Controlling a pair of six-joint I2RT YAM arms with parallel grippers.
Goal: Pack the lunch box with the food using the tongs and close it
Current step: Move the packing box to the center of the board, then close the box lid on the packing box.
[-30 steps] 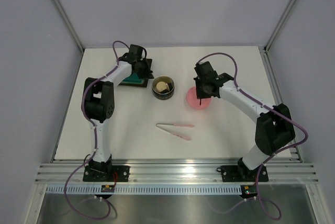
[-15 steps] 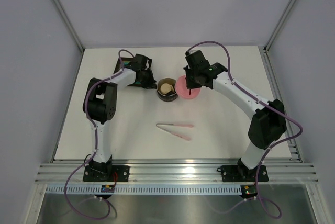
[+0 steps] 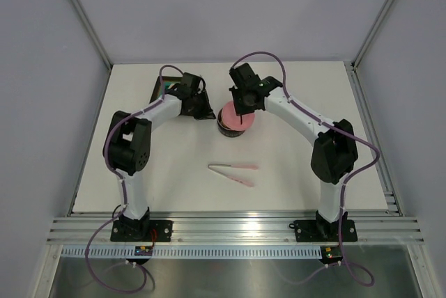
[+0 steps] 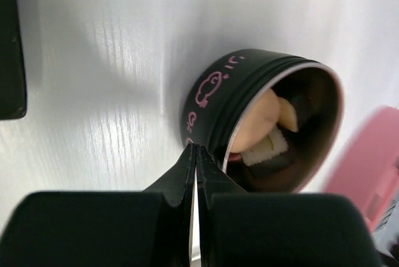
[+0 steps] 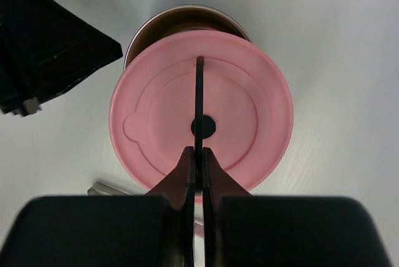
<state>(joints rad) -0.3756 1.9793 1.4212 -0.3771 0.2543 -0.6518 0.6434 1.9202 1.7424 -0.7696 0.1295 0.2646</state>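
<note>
Lunch box sits beside tray, lid overhead.

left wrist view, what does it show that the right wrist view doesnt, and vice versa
Only the left wrist: the food inside the lunch box, the pink drawings on its dark outer wall, and the left gripper, jaws shut, tips at the rim. Only the right wrist: the lid from above, over most of the opening, and the right gripper, jaws shut on the black handle. Both: the lunch box, some of the pink lid, the white table.
</note>
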